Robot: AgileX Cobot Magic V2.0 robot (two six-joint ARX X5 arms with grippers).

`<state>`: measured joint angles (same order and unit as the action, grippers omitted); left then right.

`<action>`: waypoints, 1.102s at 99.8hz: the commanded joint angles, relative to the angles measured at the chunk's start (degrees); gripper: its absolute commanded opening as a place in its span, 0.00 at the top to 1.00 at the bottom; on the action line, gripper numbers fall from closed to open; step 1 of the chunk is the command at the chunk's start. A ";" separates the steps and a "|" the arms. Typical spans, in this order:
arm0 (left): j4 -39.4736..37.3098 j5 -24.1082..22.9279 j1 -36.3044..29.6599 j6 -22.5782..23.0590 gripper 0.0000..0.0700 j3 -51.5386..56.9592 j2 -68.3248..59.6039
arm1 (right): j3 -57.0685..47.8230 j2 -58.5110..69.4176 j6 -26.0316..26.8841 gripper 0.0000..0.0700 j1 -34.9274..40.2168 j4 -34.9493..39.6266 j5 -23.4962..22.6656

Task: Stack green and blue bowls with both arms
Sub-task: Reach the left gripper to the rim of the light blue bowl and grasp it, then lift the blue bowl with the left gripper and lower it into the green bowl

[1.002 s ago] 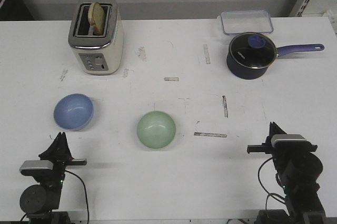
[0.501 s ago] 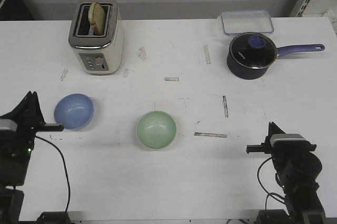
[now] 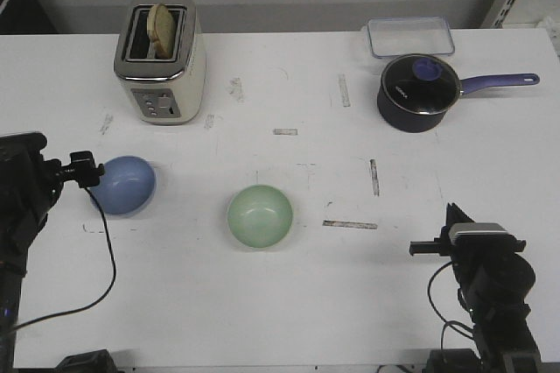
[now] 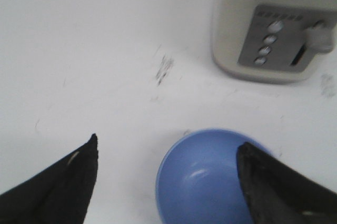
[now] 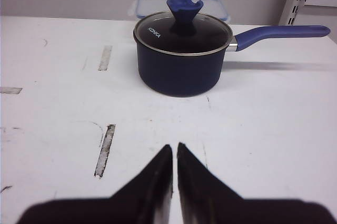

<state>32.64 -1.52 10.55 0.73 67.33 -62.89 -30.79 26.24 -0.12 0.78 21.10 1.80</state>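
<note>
The blue bowl (image 3: 125, 185) sits upright on the white table at the left; it also shows in the left wrist view (image 4: 202, 184). The green bowl (image 3: 260, 215) sits upright near the middle, apart from it. My left gripper (image 3: 87, 170) is open wide and empty, high above the table and still short of the blue bowl. In the left wrist view (image 4: 167, 142) one finger (image 4: 274, 182) lies over the bowl and the other over bare table. My right gripper (image 3: 453, 213) is shut and empty near the front right, far from both bowls; its closed tips (image 5: 174, 146) point at the saucepan.
A cream toaster (image 3: 160, 58) holding a bread slice stands at the back left, also in the left wrist view (image 4: 276, 29). A dark saucepan with a purple handle (image 3: 418, 91) and a clear lidded box (image 3: 409, 36) are at the back right. Tape marks dot the table.
My left arm has swung up and forward from the front left toward the blue bowl. The right arm and both bowls have not moved.
</note>
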 commanded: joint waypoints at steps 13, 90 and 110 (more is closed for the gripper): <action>7.87 2.64 4.70 -2.21 0.23 1.14 -9.25 | -0.04 0.63 0.31 1.00 0.02 -0.55 0.13; 4.52 10.73 6.43 -3.41 0.89 1.14 -27.87 | -0.04 2.71 0.33 1.00 0.07 -1.60 0.09; 3.02 10.73 6.43 -3.54 1.00 1.20 -27.87 | -0.04 2.71 0.33 1.00 0.07 -1.60 0.11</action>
<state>36.23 9.10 16.71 -2.50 67.33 -90.26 -30.70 28.88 -0.12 0.78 20.25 1.78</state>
